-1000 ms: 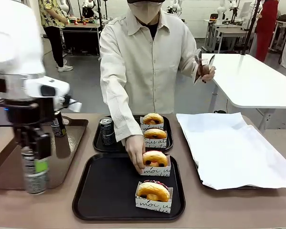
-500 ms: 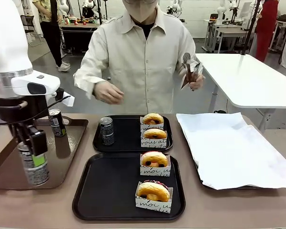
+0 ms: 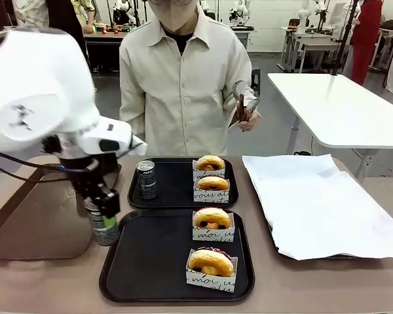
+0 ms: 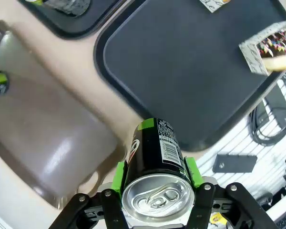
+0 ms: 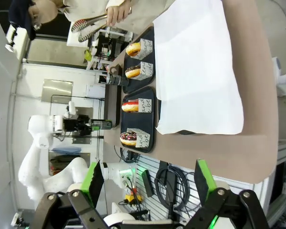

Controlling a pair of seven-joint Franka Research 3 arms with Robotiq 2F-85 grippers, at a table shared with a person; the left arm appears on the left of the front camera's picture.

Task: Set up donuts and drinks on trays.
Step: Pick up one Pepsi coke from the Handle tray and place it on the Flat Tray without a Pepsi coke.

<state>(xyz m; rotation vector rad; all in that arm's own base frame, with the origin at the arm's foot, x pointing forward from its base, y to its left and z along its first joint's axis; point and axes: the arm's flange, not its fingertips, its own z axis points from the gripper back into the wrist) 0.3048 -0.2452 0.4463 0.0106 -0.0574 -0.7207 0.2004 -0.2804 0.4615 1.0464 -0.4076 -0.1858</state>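
Front view half hides the can (image 3: 104, 226) clamped in the left hand (image 3: 103, 219); right hand (image 5: 148, 183) apart.

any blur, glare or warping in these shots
Front view: the near left arm looks soft, while the donuts are sharp. Left wrist view: the brown tray is smeared with a pale sheen, and the can in the left tool is crisp. Right wrist view: rolled sideways, with wide-angle bending at the edges.

In the front view the left gripper (image 3: 103, 210) hides the upper part of its can (image 3: 105, 227) (label unreadable). The sprinkled donut box (image 4: 272, 46) is cut by the picture's right edge.
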